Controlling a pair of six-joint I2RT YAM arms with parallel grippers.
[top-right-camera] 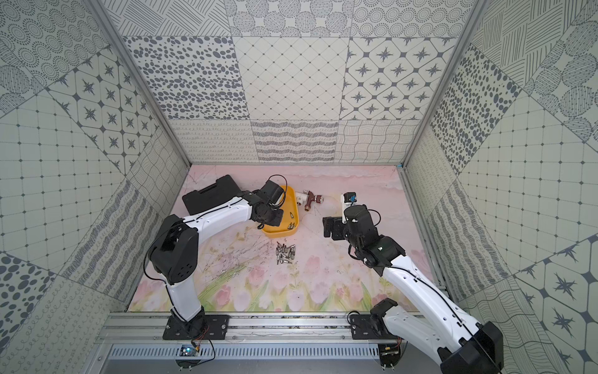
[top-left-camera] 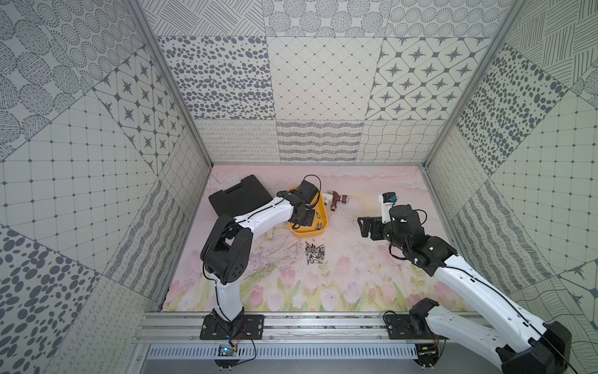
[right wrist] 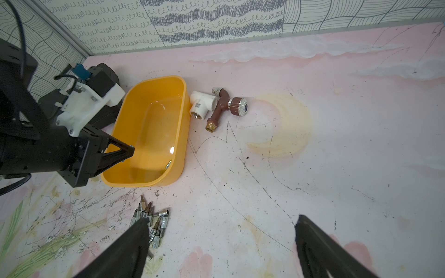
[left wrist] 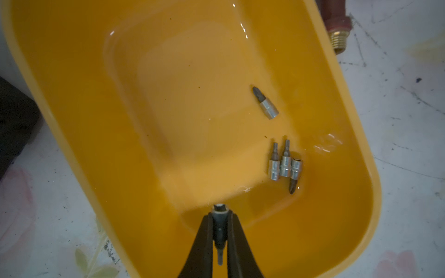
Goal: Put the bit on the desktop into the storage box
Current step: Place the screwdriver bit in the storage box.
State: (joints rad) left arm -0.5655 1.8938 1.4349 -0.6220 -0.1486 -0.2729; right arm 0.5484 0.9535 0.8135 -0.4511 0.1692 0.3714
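Left jaws clenched on one bit (left wrist: 219, 231), held over the storage box (left wrist: 72, 96) end, I think just clear of its floor, four more bits (left wrist: 285, 166) lying inside, my right jaws spread wide, empty, loose bit pile (top-left-camera: 314, 252) on the table (top-left-camera: 356, 278) beside it

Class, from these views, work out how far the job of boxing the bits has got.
Done: four bits lie in the box. In hand: the left end effector is shut on a fifth bit over the box. Left: a pile of bits lies on the desktop; the right end effector is open, holding nothing.
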